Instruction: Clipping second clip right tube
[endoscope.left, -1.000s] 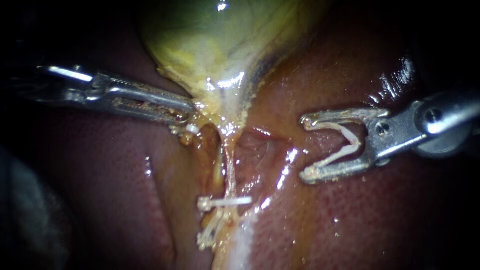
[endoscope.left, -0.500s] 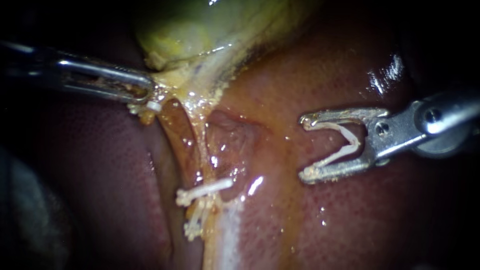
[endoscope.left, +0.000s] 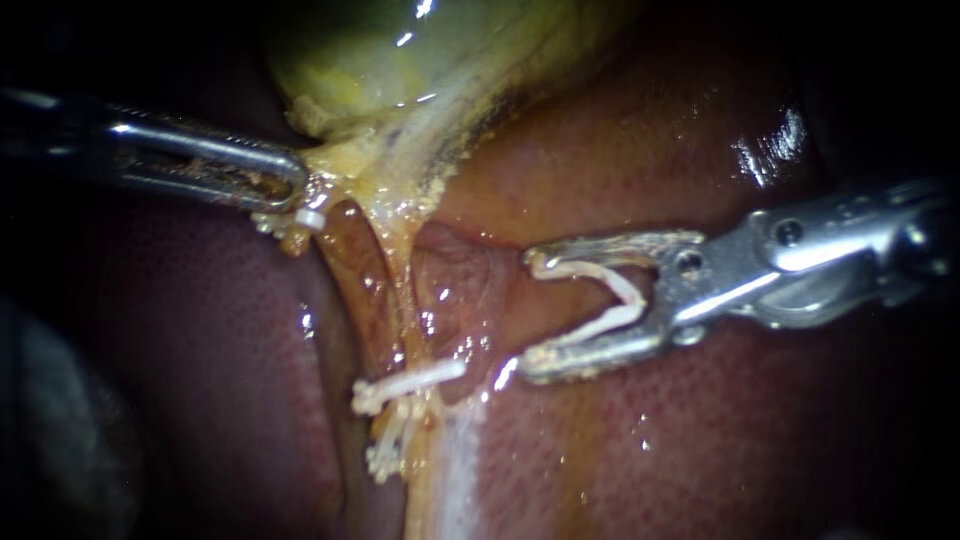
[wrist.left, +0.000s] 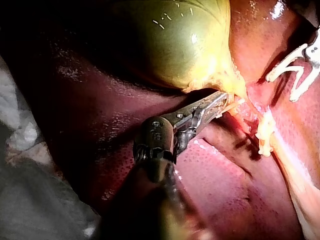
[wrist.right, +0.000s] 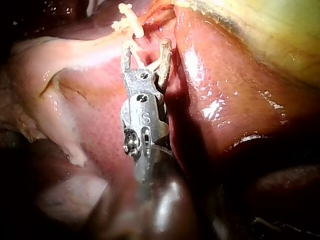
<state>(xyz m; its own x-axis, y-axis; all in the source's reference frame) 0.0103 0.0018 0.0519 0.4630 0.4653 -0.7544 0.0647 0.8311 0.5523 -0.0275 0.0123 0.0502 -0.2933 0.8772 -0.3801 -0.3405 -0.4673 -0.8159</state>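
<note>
Before right instrument (endoscope.left: 528, 315) and clip (endoscope.left: 630, 295): tube (endoscope.left: 398, 300), 2 clips (endoscope.left: 415, 379).

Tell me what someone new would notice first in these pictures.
My right instrument, its jaws holding an open white clip, hangs just right of the tube. Two white clips sit lower down, at that tube's foot. My left instrument grips the yellow-green gallbladder at its neck.

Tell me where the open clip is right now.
Endoscope view: the open clip sits in my right instrument, right of centre, over the liver, just short of the tube and its closed clip.
</note>
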